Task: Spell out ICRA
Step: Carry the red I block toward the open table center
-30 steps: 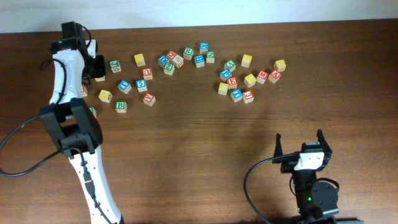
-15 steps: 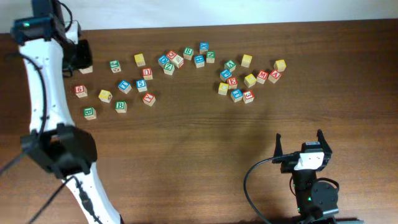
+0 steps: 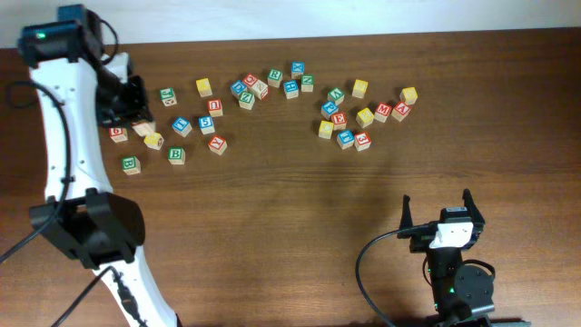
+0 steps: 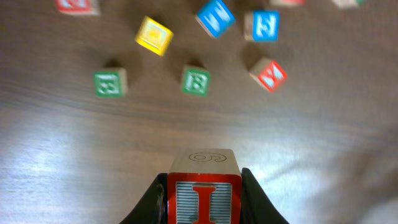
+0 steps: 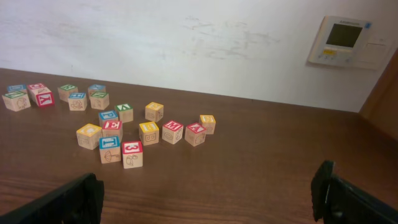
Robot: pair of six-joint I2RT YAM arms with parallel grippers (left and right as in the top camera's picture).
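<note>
Now, left gripper (image 4: 204, 199): your fingers are pinched on the I cube (image 4: 204, 186). Its red letter faces the wrist camera, and it looks lifted clear of the table (image 3: 272, 209).
Ahead of the left gripper: one green-faced cube (image 4: 111, 83) and a second green-faced cube (image 4: 196, 81) sit side by side, with a yellow cube (image 4: 154, 35) beyond them. All are apart from the held cube.
Just past the held cube: bare wood in the wrist view.
Step in hand: by my reading you are carrying the I to start the word — no row is laid out yet.
Relation that counts: the open wood lies to the left gripper's right and back toward its base. The word's long axis should run left to right, so set the I at the left end with room for three cubes on its right.
R (image 3: 274, 74): green-lettered, well off to the left gripper's right in the far row, nearer that gripper than the other.
C: several yellow cubes lie about — you cannot tell from here which one it is.
A (image 3: 400, 111): you cannot tell from here which one it is; it is none of the red cubes at the far-right cluster, ahead of the right gripper.
Right gripper (image 5: 208, 205): fingers spread wide, holding nothing, well back from every cube.
</note>
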